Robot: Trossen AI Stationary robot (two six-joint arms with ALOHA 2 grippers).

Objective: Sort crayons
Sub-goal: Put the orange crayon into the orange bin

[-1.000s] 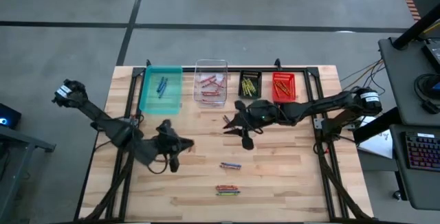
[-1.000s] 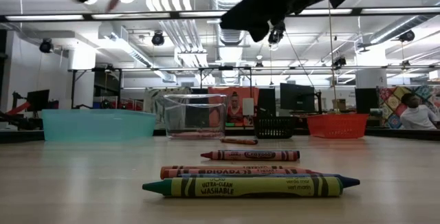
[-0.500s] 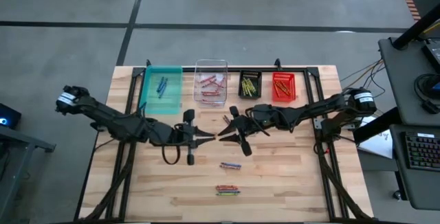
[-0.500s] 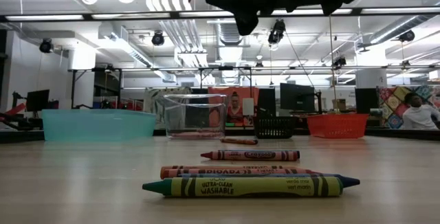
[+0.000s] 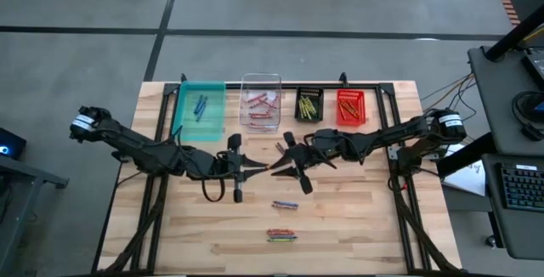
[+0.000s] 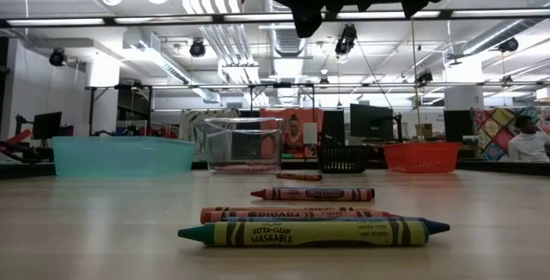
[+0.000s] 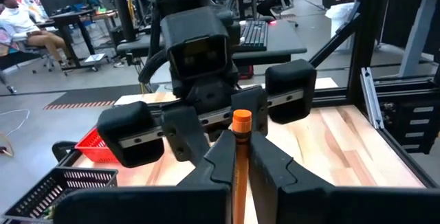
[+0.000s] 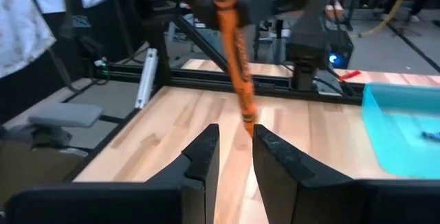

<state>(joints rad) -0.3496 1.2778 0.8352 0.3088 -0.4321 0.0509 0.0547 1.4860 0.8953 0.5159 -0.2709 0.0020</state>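
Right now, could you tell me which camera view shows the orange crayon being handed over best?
The right wrist view: the orange crayon shows nearly full length above the right gripper. The left wrist view shows its end, clamped in the left gripper. In the high and low views it is a sliver.

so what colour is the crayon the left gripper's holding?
Orange crayon, clearest in the left wrist view.

Four bins (image 5: 261, 101) (table's (image 5: 357, 217) far edge)

orange crayon (image 7: 240, 157), teal bin (image 5: 200, 110), red bin (image 5: 350, 107)
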